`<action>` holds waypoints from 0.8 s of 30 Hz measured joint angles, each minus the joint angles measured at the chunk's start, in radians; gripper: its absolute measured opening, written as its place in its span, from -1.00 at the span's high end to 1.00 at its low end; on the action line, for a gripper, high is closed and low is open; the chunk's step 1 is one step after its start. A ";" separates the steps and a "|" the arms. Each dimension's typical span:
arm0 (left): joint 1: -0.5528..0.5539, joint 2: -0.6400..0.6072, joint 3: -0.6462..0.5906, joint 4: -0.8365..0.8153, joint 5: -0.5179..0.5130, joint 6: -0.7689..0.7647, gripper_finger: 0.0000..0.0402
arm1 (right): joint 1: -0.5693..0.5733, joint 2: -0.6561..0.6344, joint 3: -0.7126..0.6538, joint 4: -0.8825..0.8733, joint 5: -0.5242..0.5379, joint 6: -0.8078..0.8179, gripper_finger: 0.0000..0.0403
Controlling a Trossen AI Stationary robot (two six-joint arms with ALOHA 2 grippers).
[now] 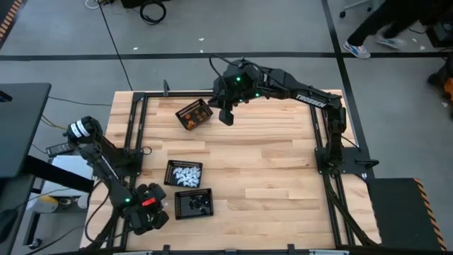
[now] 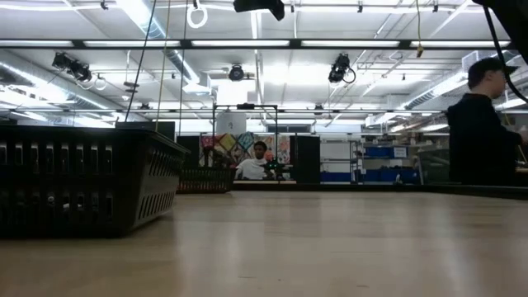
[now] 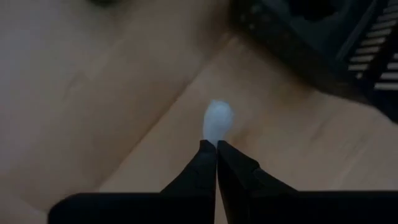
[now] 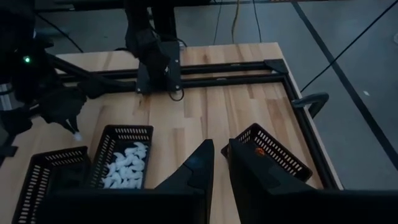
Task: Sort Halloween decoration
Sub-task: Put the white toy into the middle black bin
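Observation:
My left gripper (image 3: 216,145) is at the table's near left, beside the basket of black pieces (image 1: 192,204), and is shut on one white decoration piece (image 3: 217,121). The right wrist view also shows this gripper (image 4: 74,129). A basket of white pieces (image 1: 184,174) stands just beyond the black one. My right gripper (image 4: 218,147) hangs high over the far side of the table. Its fingers are a narrow gap apart with nothing between them. It is next to the basket with orange pieces (image 1: 195,113). My left gripper pinches the white piece's upper end (image 3: 215,138) between its two fingertips. The fingers come from above, slanting steeply down. The rest of the piece sticks out past the tips, over bare wood beside the black basket.
A black metal frame (image 1: 134,127) runs around the table's edges. Bare wood spreads over the table's middle and right half (image 1: 269,177). In the low view one basket wall (image 2: 82,186) fills the left. People stand in the room beyond the table (image 2: 487,124).

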 joint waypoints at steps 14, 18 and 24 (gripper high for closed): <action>0.027 -0.025 -0.018 -0.054 -0.051 0.044 0.92 | -0.001 0.000 0.000 -0.020 0.000 -0.009 0.73; 0.054 -0.024 -0.080 0.008 -0.053 0.046 0.92 | -0.001 0.000 0.000 -0.020 -0.005 -0.003 0.73; 0.071 -0.024 -0.108 0.025 -0.050 0.091 0.92 | 0.000 0.000 0.000 -0.022 -0.006 -0.001 0.73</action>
